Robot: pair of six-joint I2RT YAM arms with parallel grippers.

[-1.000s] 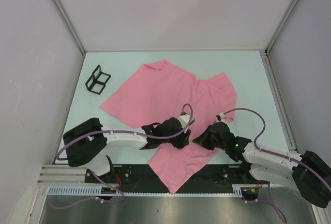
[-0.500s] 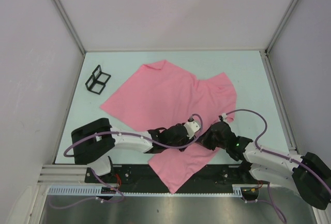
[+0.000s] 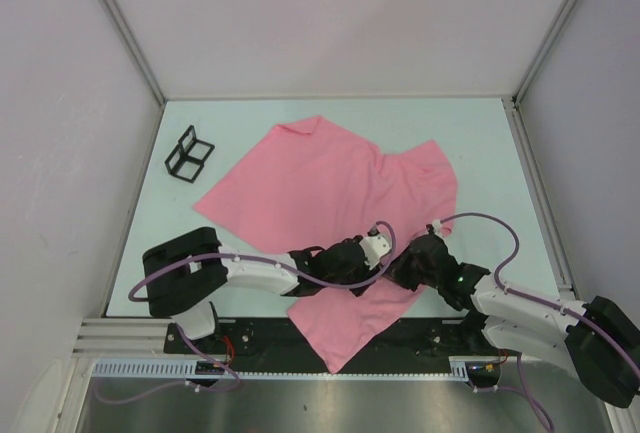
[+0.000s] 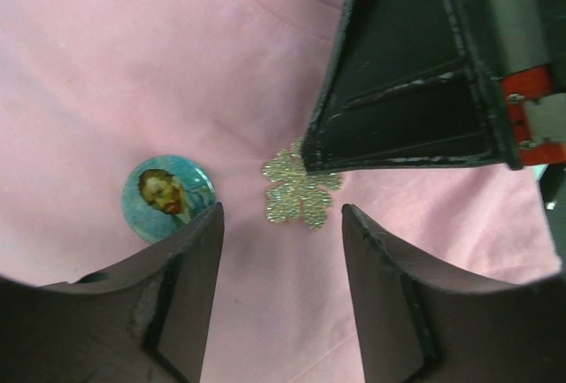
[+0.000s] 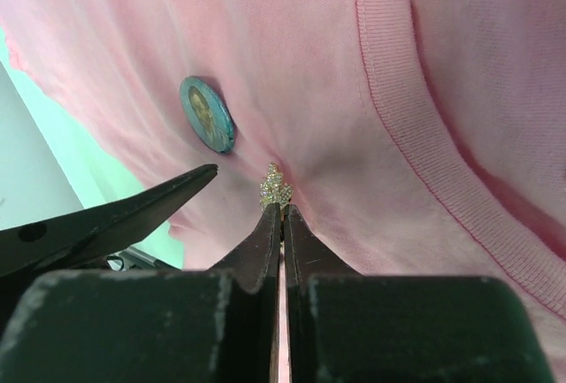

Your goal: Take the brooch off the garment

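A pink T-shirt (image 3: 310,178) lies spread on a pale table (image 3: 480,143). On its near part, close to the ribbed collar and between the two arms, sits a small glittery brooch (image 4: 301,190), with a round portrait badge (image 4: 168,197) near it. The left gripper (image 4: 281,233) stands wide, one finger on either side of the brooch. The right gripper (image 5: 280,210) is pinched together, its tips touching the brooch's edge; whether it grips anything is unclear. The brooch looks light, stiff and fiddly, and the soft cloth would likely lift with it. It is best taken by its rim while the cloth beside it is held down.
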